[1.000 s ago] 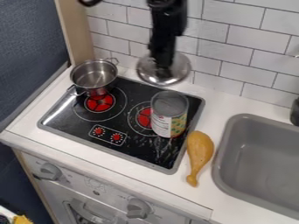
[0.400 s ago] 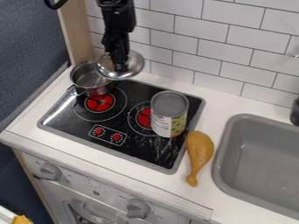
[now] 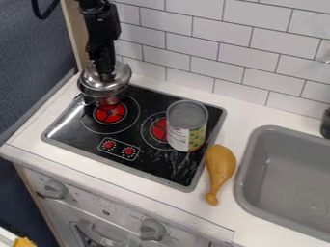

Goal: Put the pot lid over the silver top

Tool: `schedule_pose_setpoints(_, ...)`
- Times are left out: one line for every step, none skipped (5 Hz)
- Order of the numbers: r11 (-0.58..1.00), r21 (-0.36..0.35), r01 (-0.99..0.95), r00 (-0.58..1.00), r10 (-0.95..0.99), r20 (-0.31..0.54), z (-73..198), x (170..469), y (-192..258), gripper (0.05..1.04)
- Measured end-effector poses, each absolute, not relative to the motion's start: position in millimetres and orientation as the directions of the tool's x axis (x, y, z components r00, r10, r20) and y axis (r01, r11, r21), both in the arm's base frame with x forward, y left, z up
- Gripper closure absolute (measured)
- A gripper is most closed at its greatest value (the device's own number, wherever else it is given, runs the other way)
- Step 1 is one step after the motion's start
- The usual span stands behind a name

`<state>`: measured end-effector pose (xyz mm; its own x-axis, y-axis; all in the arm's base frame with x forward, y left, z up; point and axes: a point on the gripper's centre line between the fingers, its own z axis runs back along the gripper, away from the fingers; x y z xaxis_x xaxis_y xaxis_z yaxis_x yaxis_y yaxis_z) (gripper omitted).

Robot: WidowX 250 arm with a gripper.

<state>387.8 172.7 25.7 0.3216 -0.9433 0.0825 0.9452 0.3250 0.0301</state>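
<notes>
A black end effector [image 3: 107, 77] grips a round silver metal lid [image 3: 122, 76] (likely light, slick; best held top-centre) above a steel pot [image 3: 108, 99].

No words, brands or numbers can be read on a toy kitchen counter [image 3: 151, 198]. A can [image 3: 196, 124] standing on the black cooktop [image 3: 93, 137] bears a label [image 3: 176, 137] with rows of dark print on its white part, the characters too small to make out. Fine pale marks ring the two red dials [image 3: 109, 144] in the cooktop's outlined control panel [image 3: 118, 153], and faint marks line the oven front [image 3: 84, 195], none of them legible.
</notes>
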Motion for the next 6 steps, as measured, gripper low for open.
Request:
schedule_pose_setpoints(0.32, 0.014, 0.947, 0.318, -0.944, 0.085, 16, 389, 175, 0.8)
schedule_pose_setpoints(0.322, 0.012, 0.947, 0.32, -0.944, 0.079, 9, 392, 182, 0.8)
schedule_pose_setpoints(0.317, 0.008, 0.948, 0.316, -0.947, 0.059, 4, 396, 187, 0.8)
schedule_pose_setpoints(0.32, 0.014, 0.947, 0.319, -0.947, 0.044, 6, 398, 190, 0.8)
schedule_pose_setpoints(0.313, 0.009, 0.95, 0.313, -0.949, 0.039, 3, 398, 191, 0.8)
schedule_pose_setpoints(0.303, 0.001, 0.953, 0.303, -0.953, 0.027, 6, 399, 193, 0.737)
